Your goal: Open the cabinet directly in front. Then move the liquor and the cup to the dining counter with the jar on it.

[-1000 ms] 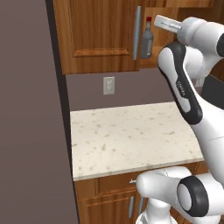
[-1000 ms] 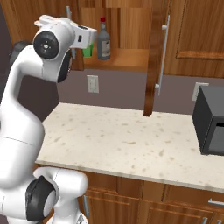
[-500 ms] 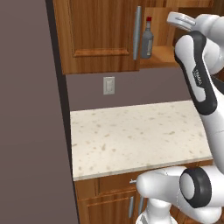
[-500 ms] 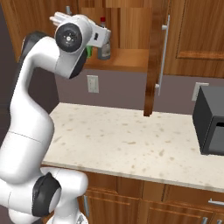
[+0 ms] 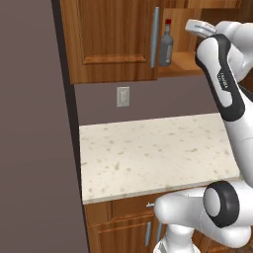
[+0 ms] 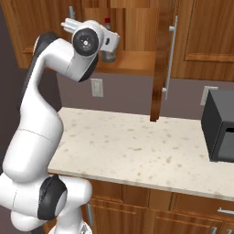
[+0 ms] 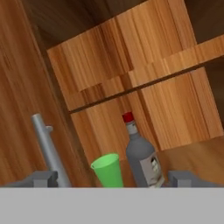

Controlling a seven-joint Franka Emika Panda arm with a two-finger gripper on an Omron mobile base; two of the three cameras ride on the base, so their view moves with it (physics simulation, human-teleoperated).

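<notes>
The cabinet [image 5: 113, 39] has its left door shut, while its right door [image 6: 161, 59] is swung open and seen edge-on. On the lower shelf [image 5: 184, 63] stands the liquor [image 7: 142, 161], a grey bottle with a red cap, also seen as the liquor [image 5: 166, 45]. The green cup [image 7: 108, 169] stands close beside it, nearer the silver door handle [image 7: 47, 146]. My gripper [image 7: 114, 180] is open, held in front of the shelf and apart from both, its fingertips [image 7: 41, 178] spread wider than cup and bottle together. The dining counter and the jar are out of view.
A beige speckled countertop [image 5: 153, 153] lies below the cabinet, with wall outlets [image 5: 122, 96] behind it. A dark microwave [image 6: 220, 132] sits at its right end. A tall dark wall panel [image 5: 34, 123] bounds the left side. An upper shelf [image 7: 144, 78] crosses the cabinet interior.
The arm has swung a little to the right, bringing the hand squarely in front of the open cabinet half. The jaws have widened slightly. Bottle and cup have not moved.
</notes>
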